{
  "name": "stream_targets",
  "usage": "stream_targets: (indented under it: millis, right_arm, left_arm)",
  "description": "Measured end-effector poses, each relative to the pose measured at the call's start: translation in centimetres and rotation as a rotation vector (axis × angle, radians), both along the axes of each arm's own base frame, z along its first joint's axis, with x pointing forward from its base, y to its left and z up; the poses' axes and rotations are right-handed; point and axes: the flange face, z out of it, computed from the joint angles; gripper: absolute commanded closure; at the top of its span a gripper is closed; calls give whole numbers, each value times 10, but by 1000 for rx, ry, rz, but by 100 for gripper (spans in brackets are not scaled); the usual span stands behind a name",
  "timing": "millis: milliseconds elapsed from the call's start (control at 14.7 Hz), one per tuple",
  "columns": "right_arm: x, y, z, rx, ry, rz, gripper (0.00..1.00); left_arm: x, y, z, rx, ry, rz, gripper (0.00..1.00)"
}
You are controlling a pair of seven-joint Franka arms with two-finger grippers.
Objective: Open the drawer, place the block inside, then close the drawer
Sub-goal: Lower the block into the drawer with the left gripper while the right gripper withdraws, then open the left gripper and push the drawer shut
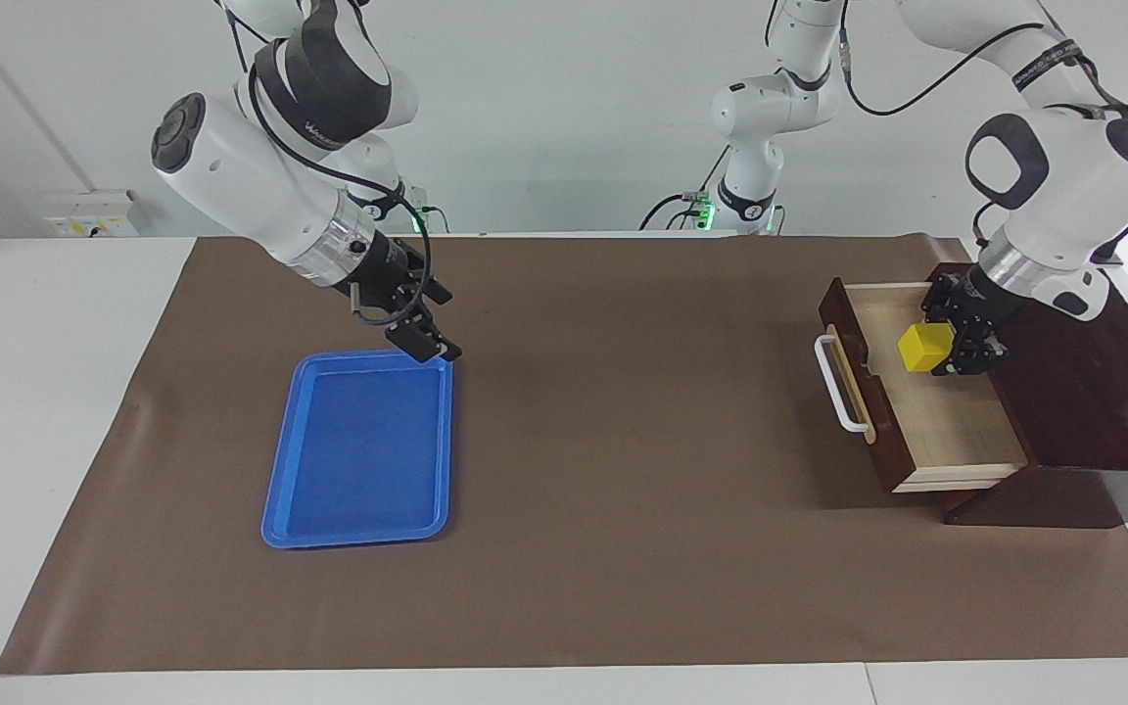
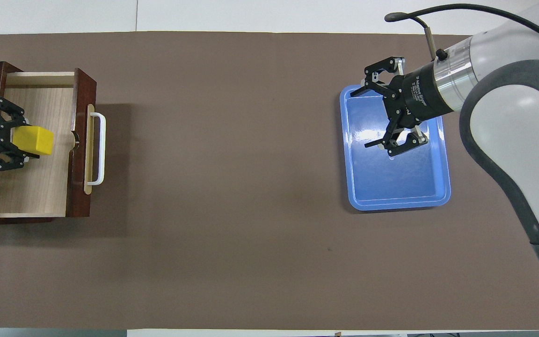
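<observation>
Here the left gripper (image 1: 951, 343) grips the block (image 1: 924, 348) over the open drawer (image 1: 926, 392), toward the left arm's end; small, stiff and probably light, it holds well by flat sides. The right gripper (image 1: 422, 328), fingers spread, moves over the blue tray (image 1: 358, 519).

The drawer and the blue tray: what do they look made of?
Drawer: apparently wood, pale grained inside, with a dark brown front and a smooth white bar handle, maybe plastic or painted metal. Tray: probably moulded plastic; it is glossy, showing glare.
</observation>
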Motion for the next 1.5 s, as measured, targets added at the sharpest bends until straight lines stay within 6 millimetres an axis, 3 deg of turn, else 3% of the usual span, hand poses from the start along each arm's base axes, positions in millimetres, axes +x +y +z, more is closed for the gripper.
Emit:
stream_targets:
  millis: [68, 136, 204, 272, 476, 680, 816, 884, 1020, 1088, 1292, 1496]
  right_arm:
    - [-3, -12, 2, -15, -20, 66, 0]
    - [-7, -24, 5, -37, -42, 141, 0]
    - [-12, -36, 9, -63, -65, 220, 0]
    - [-17, -46, 15, -86, -88, 295, 0]
    - [-30, -83, 29, -136, -160, 505, 0]
    - [-39, -119, 39, -189, -234, 742, 0]
    - [-44, -134, 45, -219, -273, 883, 0]
    - [-46, -139, 49, -241, -289, 956, 0]
    - [-51, -146, 58, -283, -316, 1100, 0]
    - [-54, -148, 64, -296, -332, 1158, 0]
    - [-65, -154, 83, -338, -368, 1290, 0]
    - [-73, -156, 98, -366, -400, 1349, 0]
  left_arm:
    - [-4, 0, -14, 0, 9, 3, 100]
    - [-9, 1, -26, 0, 21, 5, 92]
    - [-13, 1, -33, -1, 32, 1, 52]
    - [-17, 1, -35, -1, 36, -12, 1]
    - [-23, 5, -28, 1, 23, -37, 0]
    - [-11, -9, 10, 2, -4, -61, 0]
    - [1, -54, 32, 3, -16, -66, 0]
    - [4, -82, 31, 16, -11, -76, 0]
    - [4, -129, 15, 48, 14, -91, 0]
    - [4, -141, 4, 69, 28, -103, 0]
    - [7, -129, -24, 129, 32, -108, 0]
    - [10, -98, -29, 135, 32, -101, 0]
